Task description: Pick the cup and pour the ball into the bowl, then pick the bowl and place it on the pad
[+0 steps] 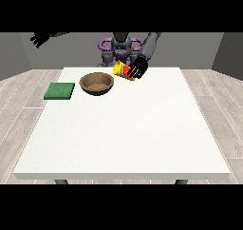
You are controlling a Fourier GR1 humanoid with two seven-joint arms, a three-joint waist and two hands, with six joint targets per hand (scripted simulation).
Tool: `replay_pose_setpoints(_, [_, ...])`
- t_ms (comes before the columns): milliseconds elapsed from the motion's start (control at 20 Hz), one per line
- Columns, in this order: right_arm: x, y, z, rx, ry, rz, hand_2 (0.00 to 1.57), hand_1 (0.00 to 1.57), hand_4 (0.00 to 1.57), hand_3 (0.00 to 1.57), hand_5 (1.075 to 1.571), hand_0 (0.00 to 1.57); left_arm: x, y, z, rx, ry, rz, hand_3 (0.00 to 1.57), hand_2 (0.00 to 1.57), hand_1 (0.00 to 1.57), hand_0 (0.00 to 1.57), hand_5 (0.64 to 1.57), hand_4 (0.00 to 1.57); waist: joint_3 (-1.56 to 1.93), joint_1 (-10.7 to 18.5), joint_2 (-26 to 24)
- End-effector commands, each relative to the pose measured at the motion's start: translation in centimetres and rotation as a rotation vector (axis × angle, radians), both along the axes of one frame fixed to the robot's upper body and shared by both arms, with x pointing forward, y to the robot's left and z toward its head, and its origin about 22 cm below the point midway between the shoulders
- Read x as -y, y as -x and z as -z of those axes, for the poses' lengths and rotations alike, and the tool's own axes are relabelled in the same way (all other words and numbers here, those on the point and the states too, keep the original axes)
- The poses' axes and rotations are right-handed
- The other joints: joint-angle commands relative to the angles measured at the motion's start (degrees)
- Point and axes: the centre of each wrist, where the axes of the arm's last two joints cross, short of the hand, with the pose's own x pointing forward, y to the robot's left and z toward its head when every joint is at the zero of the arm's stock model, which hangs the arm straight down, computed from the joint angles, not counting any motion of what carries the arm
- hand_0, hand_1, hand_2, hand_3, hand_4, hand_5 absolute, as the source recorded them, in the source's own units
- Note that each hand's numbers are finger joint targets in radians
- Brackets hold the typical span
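One hand, at the view's right (138,68), has its fingers curled round the yellow cup (122,71), which is held tilted on its side above the table (123,129), mouth pointing toward the brown bowl (97,83) just beside it at the view's left. No ball is visible. Farther left lies the green pad (60,91); the other hand (41,38) hangs raised, well apart, fingers spread

Dark grey torso (121,51) with purple rings (105,45) at both hips, grey rounded arms (151,44), black hands: one at the view's right (138,69), one far left (42,38).
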Motion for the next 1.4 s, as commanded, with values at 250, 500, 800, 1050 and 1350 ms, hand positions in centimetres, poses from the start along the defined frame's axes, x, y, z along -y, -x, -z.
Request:
replay_pose_setpoints(250, [1.8,1.1,3.1,-0.043,-0.035,0.015,0.00,0.00,0.68,0.00,1.559,0.00,6.6,-2.7,-4.1,-0.008,-0.372,-0.004,1.57,1.57,1.36,1.36,1.545,1.44,-0.17,1.1,-1.5])
replay_pose_setpoints(500, [0.0,-0.8,3.1,-0.073,-0.049,-0.027,0.00,0.00,0.70,0.15,1.559,0.00,9.1,-3.0,-5.7,0.010,-0.574,-0.023,1.57,1.57,1.33,1.33,1.554,1.41,-0.23,-1.3,-3.1])
replay_pose_setpoints(800, [0.2,-1.4,3.7,-0.042,-0.027,-0.027,0.00,0.00,0.70,0.29,1.555,0.00,11.8,-4.1,-9.1,0.125,-0.888,-0.065,1.57,1.57,1.45,1.45,1.569,1.09,-0.19,-0.5,-1.7])
replay_pose_setpoints(1050, [-2.2,-3.7,3.2,-0.057,-0.054,-0.079,0.00,0.00,0.69,0.33,1.553,0.00,13.5,-2.1,-8.6,0.078,-1.050,-0.030,1.55,1.34,0.41,0.41,1.571,1.02,-0.25,-3.0,-2.8])
replay_pose_setpoints(1350, [-1.7,-4.3,2.2,-0.077,-0.045,-0.034,0.00,0.00,0.69,0.27,1.548,0.00,14.9,0.0,-8.9,0.021,-1.079,0.078,1.57,1.14,0.00,0.00,1.571,1.12,-0.28,-0.9,-3.9])
